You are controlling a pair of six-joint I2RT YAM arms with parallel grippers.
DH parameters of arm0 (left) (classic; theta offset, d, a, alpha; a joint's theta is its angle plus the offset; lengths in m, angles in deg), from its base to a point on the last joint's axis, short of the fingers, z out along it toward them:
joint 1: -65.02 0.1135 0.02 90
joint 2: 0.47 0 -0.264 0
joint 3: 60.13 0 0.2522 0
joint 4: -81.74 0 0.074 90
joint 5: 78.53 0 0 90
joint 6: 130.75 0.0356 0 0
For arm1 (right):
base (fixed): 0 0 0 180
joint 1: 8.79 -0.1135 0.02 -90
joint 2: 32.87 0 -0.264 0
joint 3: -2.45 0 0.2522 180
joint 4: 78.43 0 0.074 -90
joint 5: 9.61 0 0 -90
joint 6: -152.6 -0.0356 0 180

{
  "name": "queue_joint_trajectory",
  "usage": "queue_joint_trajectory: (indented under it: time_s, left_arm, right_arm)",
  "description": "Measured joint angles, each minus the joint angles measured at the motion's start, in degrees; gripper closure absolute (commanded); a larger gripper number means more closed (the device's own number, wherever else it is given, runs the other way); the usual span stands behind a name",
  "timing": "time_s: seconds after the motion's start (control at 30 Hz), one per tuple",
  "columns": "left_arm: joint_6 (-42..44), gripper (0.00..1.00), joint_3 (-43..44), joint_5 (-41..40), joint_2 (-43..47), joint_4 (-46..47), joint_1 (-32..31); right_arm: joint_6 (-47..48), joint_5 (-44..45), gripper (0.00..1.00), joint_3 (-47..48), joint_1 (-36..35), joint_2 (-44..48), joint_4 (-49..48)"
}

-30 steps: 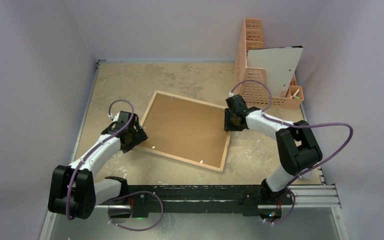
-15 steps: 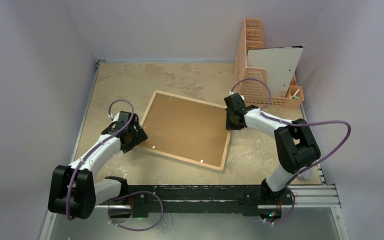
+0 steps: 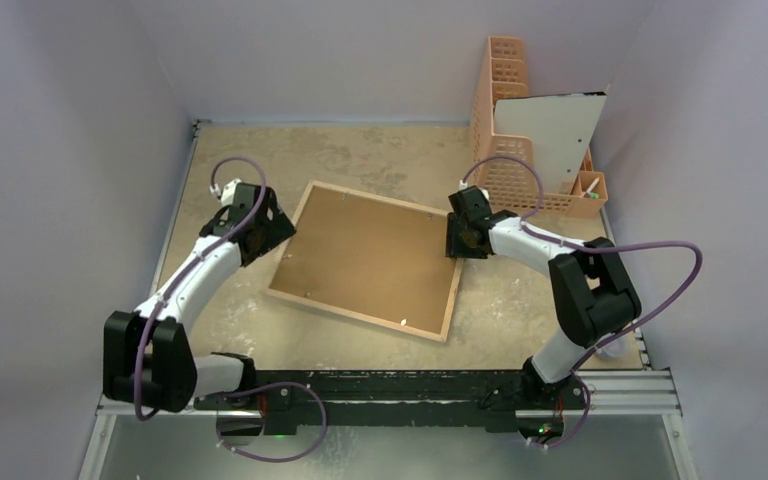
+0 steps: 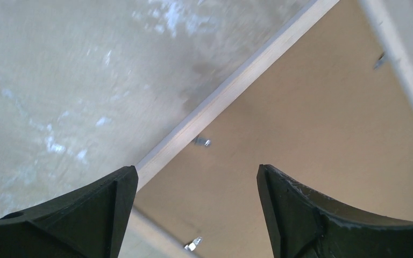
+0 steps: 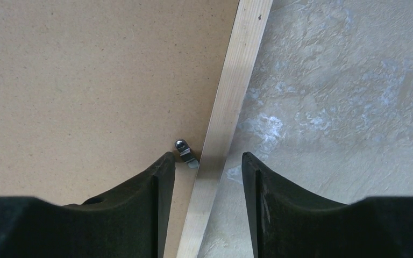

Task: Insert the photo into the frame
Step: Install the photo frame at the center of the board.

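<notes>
– Between the tips of our right gripper [image 5: 207, 161], standing apart, we're seeing the frame [image 5: 231, 80] rim and a clip [image 5: 185, 150]. Nothing clamped.
– Left gripper [image 4: 196, 169] is gaping too, hovering over the rim just ahead. Frame is lying face-down under both, backing board [image 5: 86, 75] in.
– We're risking pinching rim instead of clip and dragging the frame.
– Or bending the clip.

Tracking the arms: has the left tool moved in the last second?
Yes. In the top view the left tool has gone along the frame's left edge, from its near corner toward the back wall.
</notes>
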Motion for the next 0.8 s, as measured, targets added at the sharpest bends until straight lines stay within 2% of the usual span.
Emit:
queue_joint_trajectory:
  time_s: [0.2, 0.3, 0.4, 0.53, 0.67, 0.8]
  left_arm:
    - [2.5, 0.14, 9.4, -1.4, -12.3, 2.3, 1.2]
    - [4.7, 0.15, 12.8, -0.9, -19.4, 3.9, 3.4]
    - [7.3, 0.16, 13.9, 3.2, -24.4, 7.6, 7.6]
    - [9.8, 0.17, 13.9, 11.2, -27.0, 13.0, 13.5]
    - [12.5, 0.17, 13.9, 16.9, -27.2, 18.1, 14.6]
    - [14.4, 0.19, 14.2, 21.9, -29.4, 21.4, 14.1]
  right_arm:
    - [1.0, -0.2, 0.60, 0.0, 0.0, -0.6, -1.2]
    - [1.5, 0.0, 0.68, 0.0, 0.0, -0.7, -1.7]
    - [1.6, 0.0, 0.76, 0.0, 0.0, -0.7, -1.7]
    - [2.0, -0.3, 0.74, 0.0, 0.0, -0.7, -1.8]
    - [2.7, -1.6, 0.74, 0.0, 0.2, -0.7, -1.8]
    - [3.1, -2.2, 0.90, 0.0, 0.4, -0.7, -1.8]
